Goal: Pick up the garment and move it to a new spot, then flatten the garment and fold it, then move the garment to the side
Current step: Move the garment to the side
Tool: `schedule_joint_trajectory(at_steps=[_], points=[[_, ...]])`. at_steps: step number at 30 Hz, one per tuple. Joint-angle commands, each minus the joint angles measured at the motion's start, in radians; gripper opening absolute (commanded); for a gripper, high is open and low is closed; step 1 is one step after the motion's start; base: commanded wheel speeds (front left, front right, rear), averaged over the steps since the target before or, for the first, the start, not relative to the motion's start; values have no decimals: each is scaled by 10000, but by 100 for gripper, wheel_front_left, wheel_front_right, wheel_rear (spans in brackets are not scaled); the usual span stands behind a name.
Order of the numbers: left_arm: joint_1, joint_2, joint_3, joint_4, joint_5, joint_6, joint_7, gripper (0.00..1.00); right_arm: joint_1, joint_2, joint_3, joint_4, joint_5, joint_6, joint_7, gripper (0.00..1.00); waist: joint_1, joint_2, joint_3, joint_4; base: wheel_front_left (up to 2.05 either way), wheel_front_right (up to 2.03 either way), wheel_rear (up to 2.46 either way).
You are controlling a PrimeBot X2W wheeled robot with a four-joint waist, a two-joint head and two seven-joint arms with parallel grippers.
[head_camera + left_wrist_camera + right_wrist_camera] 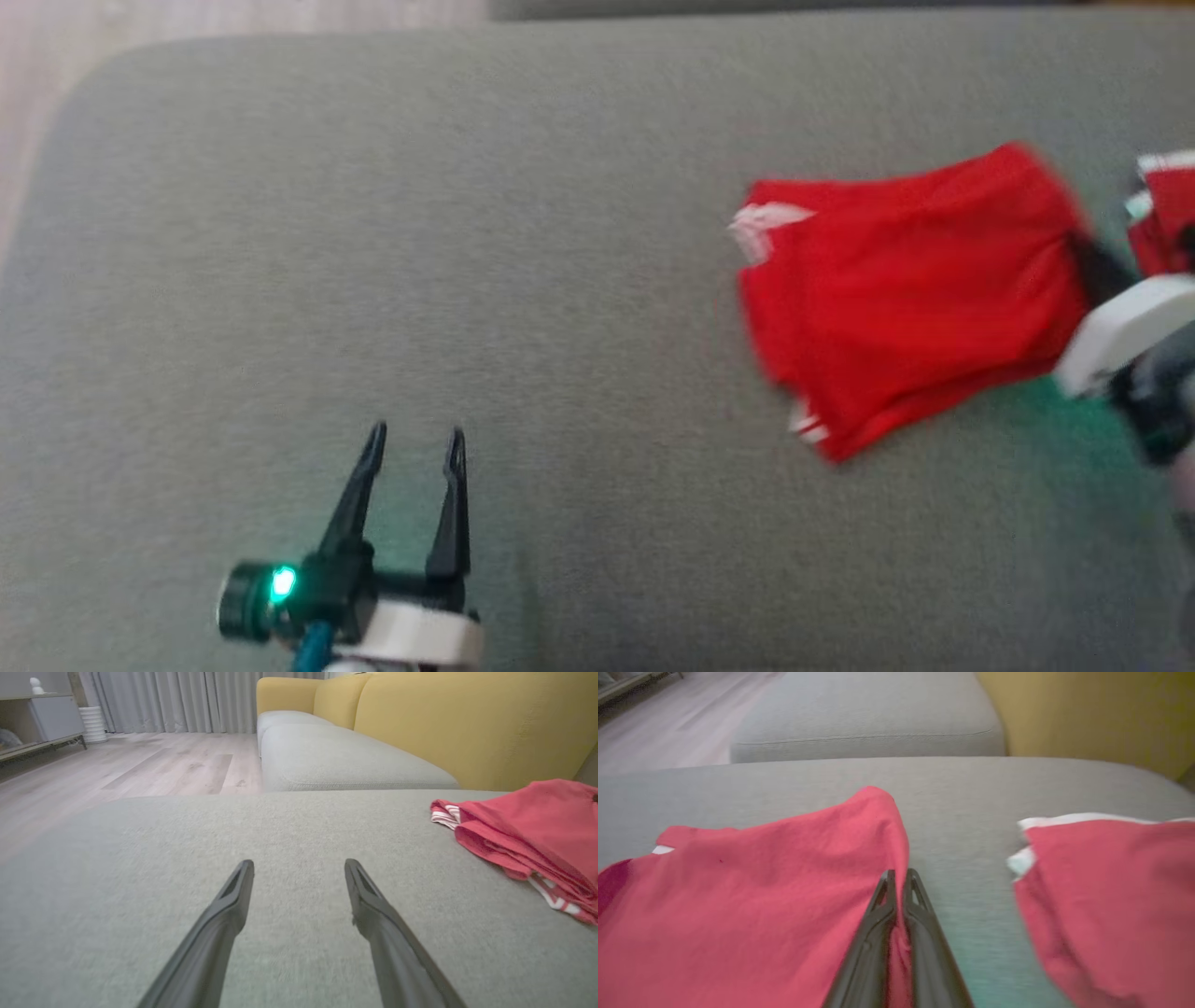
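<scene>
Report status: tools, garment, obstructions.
Left tool open, over cushion. Right tool shut on garment edge. Garment in layers on cushion. Second red garment apart, to its right.

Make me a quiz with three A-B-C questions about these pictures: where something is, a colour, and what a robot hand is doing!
1. In the head view, where on the grey fabric cushion is the red cloth garment with white stripes? A. left B. right C. middle
2. What colour is the padded sofa backrest? A. yellow B. blue C. black
3. What is the right gripper doing? A. hanging open B. holding a cup C. shut on the garment
Answers: 1 B, it lies far right; 2 A, yellow in the left wrist view; 3 C, red cloth pinched between its fingers.
</scene>
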Motion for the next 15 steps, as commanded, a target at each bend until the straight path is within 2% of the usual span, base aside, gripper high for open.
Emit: schedule_joint_trajectory(at_steps=[1, 10, 15], points=[[-435, -52, 412, -357, 69, -17, -51, 100, -281, -396, 111, -280, -89, 65, -149, 0, -1, 0, 486, -471, 0, 0, 0], [-1294, -52, 356, -397, 189, -250, -51, 100, -1219, -2691, -444, -215, -136, 65, -581, 0, -1, 0, 1657, -1148, 0, 0, 0], [-1721, -52, 451, -493, 177, -322, -51, 100, -1439, -3628, -885, -61, -146, 65, -725, 0, -1, 0, 1923, -1251, 0, 0, 0]])
